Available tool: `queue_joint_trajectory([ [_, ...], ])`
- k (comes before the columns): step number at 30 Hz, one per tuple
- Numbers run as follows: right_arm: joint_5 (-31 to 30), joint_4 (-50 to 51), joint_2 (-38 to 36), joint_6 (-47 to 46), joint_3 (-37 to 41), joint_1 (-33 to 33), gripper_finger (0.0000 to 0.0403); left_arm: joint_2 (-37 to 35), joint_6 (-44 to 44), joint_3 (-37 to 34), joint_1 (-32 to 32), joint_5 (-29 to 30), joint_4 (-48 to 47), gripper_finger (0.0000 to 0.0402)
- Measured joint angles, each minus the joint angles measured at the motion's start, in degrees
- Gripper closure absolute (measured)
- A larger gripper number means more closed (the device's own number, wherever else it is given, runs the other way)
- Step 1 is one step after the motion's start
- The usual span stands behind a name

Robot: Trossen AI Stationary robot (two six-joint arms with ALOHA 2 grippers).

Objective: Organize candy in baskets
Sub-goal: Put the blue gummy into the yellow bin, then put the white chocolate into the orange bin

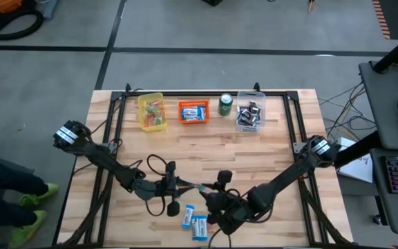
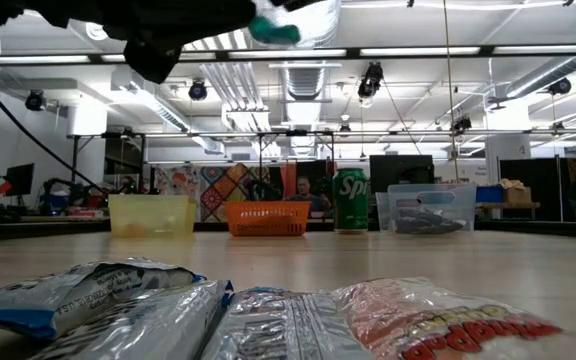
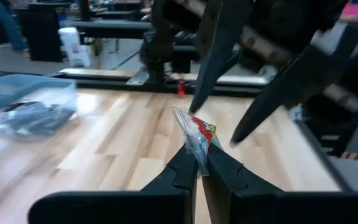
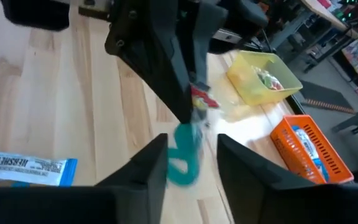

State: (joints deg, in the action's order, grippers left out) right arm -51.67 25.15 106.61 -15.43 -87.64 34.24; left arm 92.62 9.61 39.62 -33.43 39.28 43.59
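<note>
A small sweet in a clear wrapper with red and green print hangs above the table's near middle. My left gripper is shut on it; in the high view that gripper meets my right gripper tip to tip. My right gripper is open, its fingers standing on either side of the sweet's green end. Whether they touch it I cannot tell. The yellow basket, orange basket and clear basket stand in a row at the far edge, each holding candy. My left gripper pinches one end of the sweet's wrapper between its two fingertips. The fingers come about level from the table's left. The sweet sticks out past the tips toward my right gripper, lifted clear of the table.
A green soda can stands between the orange and clear baskets. Two blue-and-white bars lie at the near edge under the grippers. A black frame runs round the table's far part.
</note>
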Motion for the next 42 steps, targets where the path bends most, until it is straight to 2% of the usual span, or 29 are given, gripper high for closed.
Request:
queue_joint_trajectory([
  [5, 1.1, 5.6, -3.2, -5.1, 0.0, 0.0, 0.0237, -7.5, 2.5, 0.0, 1.3, 5.1, -14.6, 0.0401],
  [10, 1.1, 9.9, -4.9, -9.8, 0.0, 0.0, 0.0223, -16.6, 8.0, 0.0, 6.8, 8.8, -36.1, 0.0401],
  [16, 0.7, 10.4, -4.4, -10.6, 0.0, 0.0, 0.0227, -24.6, 16.9, 0.0, 23.1, 11.1, -64.7, 0.0402],
  [20, 0.7, 10.7, -4.2, -11.0, 0.0, -0.1, 0.0232, -27.1, 17.6, 0.0, 38.3, 9.0, -75.2, 0.0402],
  [25, 0.6, 10.7, -4.1, -11.0, 0.0, -0.3, 0.0229, -26.4, 12.7, 0.0, 57.3, -3.1, -76.0, 0.0402],
  [28, 0.6, 10.8, -4.1, -11.1, 0.0, -0.4, 0.0231, -25.2, 9.5, 0.0, 63.7, -9.9, -75.7, 0.0401],
  [34, 0.6, 11.1, -4.1, -11.2, 0.1, -0.4, 0.0231, -24.8, 6.6, 0.0, 65.5, -11.4, -75.7, 0.0370],
  [42, 0.7, 13.3, -4.1, -11.1, 0.1, -0.8, 0.0229, -25.1, 7.0, 0.0, 63.2, -11.8, -76.2, 0.0297],
])
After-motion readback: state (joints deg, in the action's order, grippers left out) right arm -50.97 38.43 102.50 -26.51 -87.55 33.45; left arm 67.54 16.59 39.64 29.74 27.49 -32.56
